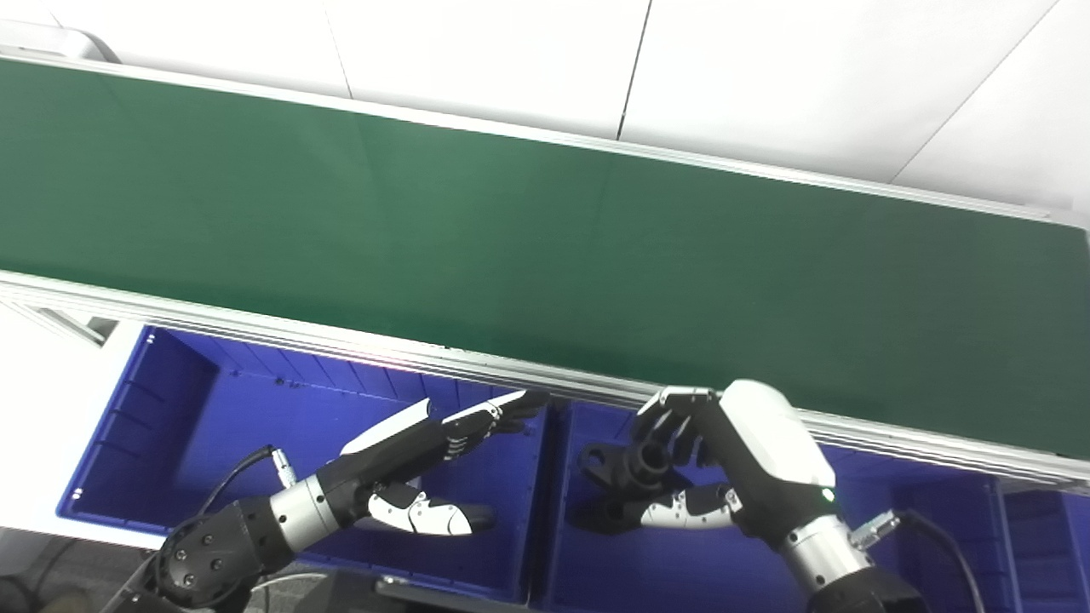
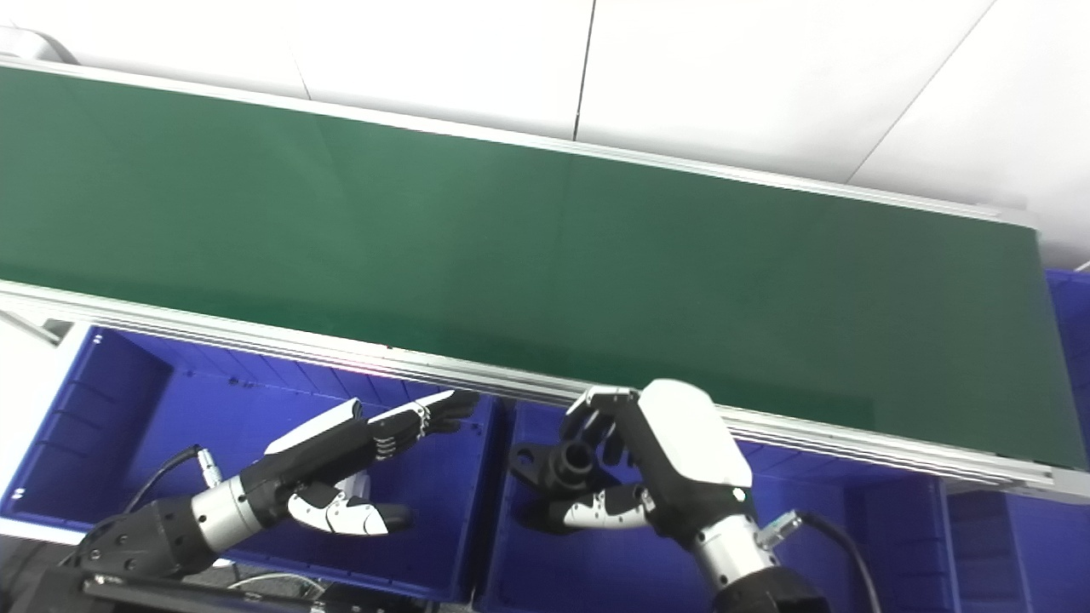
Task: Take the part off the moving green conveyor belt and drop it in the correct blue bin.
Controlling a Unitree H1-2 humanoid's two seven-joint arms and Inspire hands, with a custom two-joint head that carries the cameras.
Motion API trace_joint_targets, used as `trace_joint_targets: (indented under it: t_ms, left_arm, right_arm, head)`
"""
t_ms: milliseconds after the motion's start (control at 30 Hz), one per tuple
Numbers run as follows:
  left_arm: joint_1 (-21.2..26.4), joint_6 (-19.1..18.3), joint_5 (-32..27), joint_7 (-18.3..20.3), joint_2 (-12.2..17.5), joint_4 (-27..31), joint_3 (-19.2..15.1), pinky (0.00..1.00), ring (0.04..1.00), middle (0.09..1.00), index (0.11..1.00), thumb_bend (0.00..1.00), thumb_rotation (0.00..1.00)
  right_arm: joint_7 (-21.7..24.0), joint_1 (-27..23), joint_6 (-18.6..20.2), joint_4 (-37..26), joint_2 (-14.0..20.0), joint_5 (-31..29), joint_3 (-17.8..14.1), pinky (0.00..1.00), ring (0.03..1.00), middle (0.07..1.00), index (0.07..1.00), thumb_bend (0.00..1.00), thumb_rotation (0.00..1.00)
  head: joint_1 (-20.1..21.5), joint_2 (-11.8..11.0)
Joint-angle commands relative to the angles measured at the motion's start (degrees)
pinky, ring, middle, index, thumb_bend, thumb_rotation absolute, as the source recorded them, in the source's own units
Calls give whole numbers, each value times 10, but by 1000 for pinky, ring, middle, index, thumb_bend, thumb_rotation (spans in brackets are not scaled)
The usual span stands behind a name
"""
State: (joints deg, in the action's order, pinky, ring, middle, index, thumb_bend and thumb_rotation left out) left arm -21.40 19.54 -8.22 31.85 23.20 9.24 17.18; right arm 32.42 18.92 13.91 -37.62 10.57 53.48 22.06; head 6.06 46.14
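The green conveyor belt (image 1: 545, 221) runs across the view and carries nothing. My right hand (image 1: 732, 464) is shut on a black part (image 1: 626, 464) with a round socket and a lug. It holds the part over the middle blue bin (image 1: 596, 562), just below the belt's near rail. It also shows in the right eye view (image 2: 562, 464). My left hand (image 1: 426, 464) is open and empty, fingers stretched out over the left blue bin (image 1: 170, 409).
An aluminium rail (image 1: 426, 358) edges the belt's near side above the bins. A further blue bin (image 1: 1047, 545) lies at the right. A cable (image 1: 945, 536) trails from my right wrist. White wall panels stand behind the belt.
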Motion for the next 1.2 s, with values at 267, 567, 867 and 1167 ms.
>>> trace_joint_targets:
  t_ms: [267, 567, 867, 1167]
  left_arm:
    - [-6, 9, -25, 4, 12, 18, -12, 989, 1000, 1000, 978, 305, 539]
    - [-17, -3, -27, 2, 13, 35, -23, 994, 1000, 1000, 986, 302, 550]
    - [-14, 1, -37, 8, 14, 31, -26, 997, 1000, 1000, 986, 307, 562]
    - [-6, 8, -44, 16, 15, 25, -27, 1000, 1000, 1000, 995, 314, 597]
  right_arm:
    - [-165, 9, -75, 168, 8, 44, 31, 327, 428, 502, 538, 496, 0]
    - [-214, -29, -68, 282, 22, 67, 58, 322, 425, 527, 518, 496, 0]
    - [-198, -30, -24, 272, 21, 91, 68, 671, 674, 622, 483, 520, 66]
    - [-149, 0, -9, 212, 10, 94, 61, 814, 778, 756, 746, 811, 521]
  head:
    - [-8, 0]
    - [0, 5]
    - [18, 15]
    - [23, 19]
